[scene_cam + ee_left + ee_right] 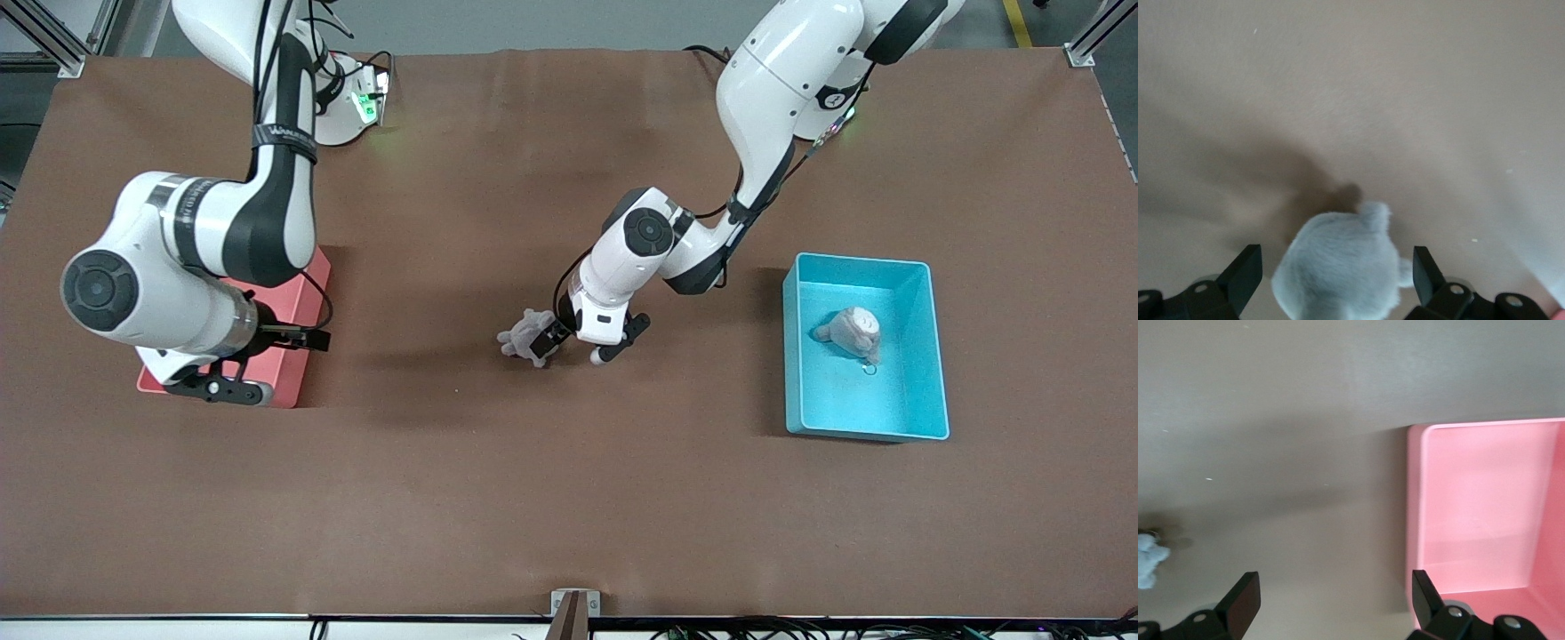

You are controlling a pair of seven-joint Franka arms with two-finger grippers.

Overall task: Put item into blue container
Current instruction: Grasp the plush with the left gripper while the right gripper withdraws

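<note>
Mid-desk, your left pincer straddles the grey plush toy, fingers wide, not gripping; closing off-centre could pinch only fur and drop it before the blue container. Right pincer moves, wide open, over the pink bin.

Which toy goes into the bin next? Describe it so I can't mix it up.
Find the blue container on the left arm's side; a grey plush already lies inside. The next one is the grey plush toy mid-table, between the open left gripper's fingers.

We see the brown table from high across it, facing both bases. Each wrist camera looks steeply down from close above; all three share the grey plush toy.
</note>
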